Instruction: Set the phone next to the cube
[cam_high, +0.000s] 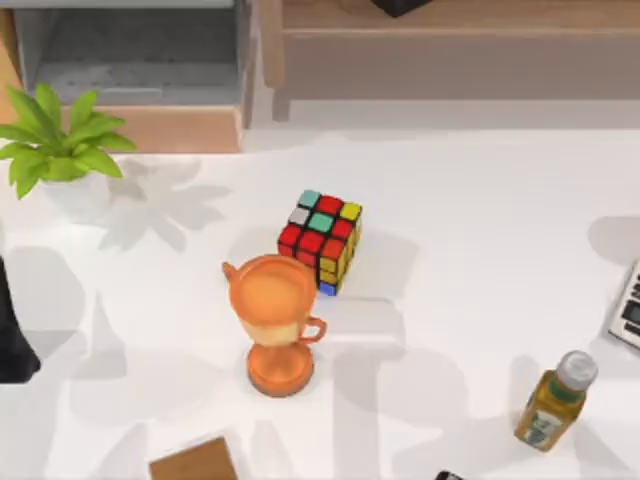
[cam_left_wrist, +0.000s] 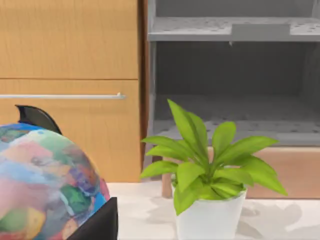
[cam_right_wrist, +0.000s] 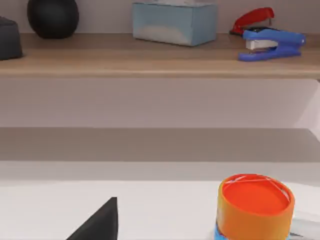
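The cube (cam_high: 320, 240), mostly red with a black grid, rests on the white table a little left of the middle, touching or nearly touching the orange trophy cup (cam_high: 275, 320) in front of it. The phone is out of view; a thin dark sliver (cam_high: 448, 476) cuts the top view's bottom edge and I cannot tell what it is. My left arm (cam_high: 14, 340) is a dark shape at the table's left edge, far from the cube. A dark part of my left gripper (cam_left_wrist: 100, 224) pokes into the left wrist view, and a dark part of my right gripper (cam_right_wrist: 100, 221) into the right wrist view.
A potted plant (cam_high: 55, 145) stands at the back left, a yellow bottle (cam_high: 555, 400) at the front right, a laptop edge (cam_high: 628, 310) at the right and a wooden block (cam_high: 195, 462) at the front. A painted globe (cam_left_wrist: 40, 185) and an orange-topped can (cam_right_wrist: 255, 205) stand close to the wrists.
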